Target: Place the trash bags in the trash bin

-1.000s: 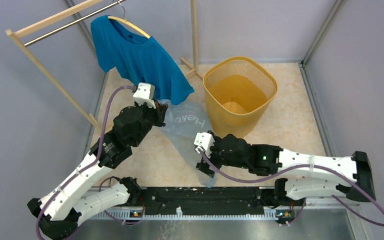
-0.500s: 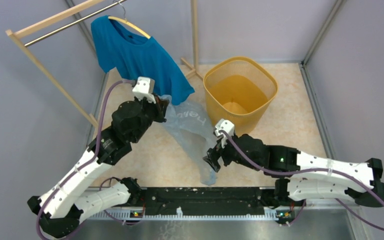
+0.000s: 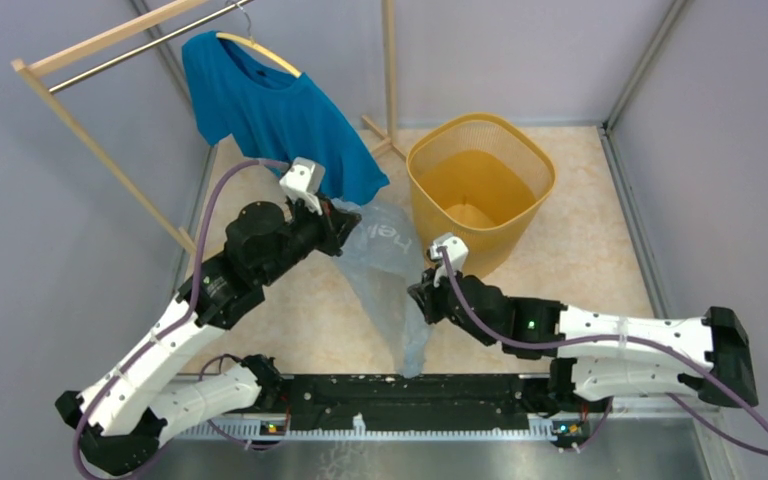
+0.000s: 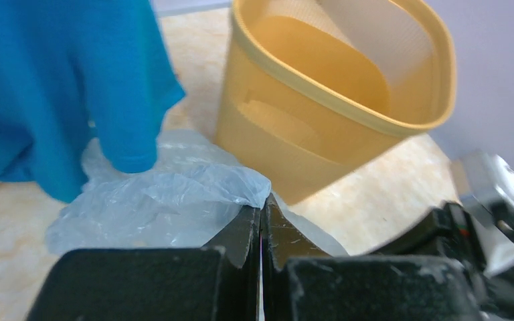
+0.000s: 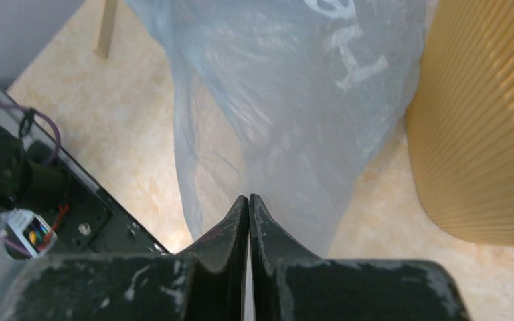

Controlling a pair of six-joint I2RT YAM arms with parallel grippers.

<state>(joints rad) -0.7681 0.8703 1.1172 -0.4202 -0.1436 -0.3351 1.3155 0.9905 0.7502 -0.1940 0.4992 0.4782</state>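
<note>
The beige marbled table (image 3: 580,250) bears the trash bin (image 3: 480,245) and a wooden rack (image 3: 390,60).

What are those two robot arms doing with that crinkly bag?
The left one is holding a thin trash bag up. The left gripper pinches its top edge near the blue T-shirt, and the right gripper is shut in front of the film lower down, beside the yellow trash bin. The bag hangs outside the bin, so it is not in yet.

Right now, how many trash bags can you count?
1. The bag hangs beside the bin, pinched by the left gripper. More could hide behind the shirt.
</note>
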